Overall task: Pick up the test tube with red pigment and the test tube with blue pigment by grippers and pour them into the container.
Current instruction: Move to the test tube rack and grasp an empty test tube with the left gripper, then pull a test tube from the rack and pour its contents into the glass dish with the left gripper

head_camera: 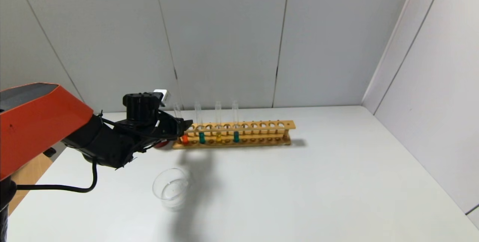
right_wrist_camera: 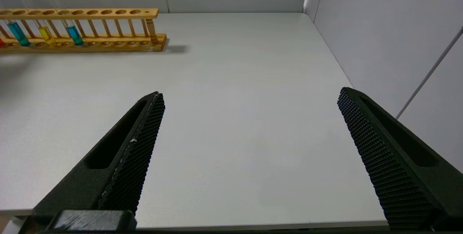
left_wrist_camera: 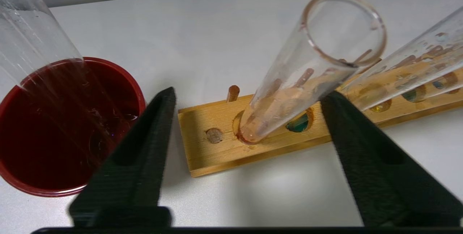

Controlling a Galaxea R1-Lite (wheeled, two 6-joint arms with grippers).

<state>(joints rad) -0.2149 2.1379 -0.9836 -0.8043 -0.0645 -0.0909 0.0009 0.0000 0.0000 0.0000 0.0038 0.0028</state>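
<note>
My left gripper [left_wrist_camera: 249, 100] fingers sit wide around the red tube [left_wrist_camera: 289, 93], not touching yet; off-centre closing could tip it against the rack [left_wrist_camera: 217, 150].

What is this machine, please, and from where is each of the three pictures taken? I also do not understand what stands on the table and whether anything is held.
It is a robot with two arms, each ending in a two-fingered black tool. The wide picture looks down from its head; the other two come from cameras on its wrists.

On the white table stands a wooden rack with four glass tubes: red liquid, teal-green, yellow and blue. Nearer the robot is a clear glass dish. A dark red cup stands beside the rack's end.

The left tool has its fingers on either side of the red tube, which sits in the rack; they do not touch it, so nothing is held. The right tool is open above bare table, far from the rack.
</note>
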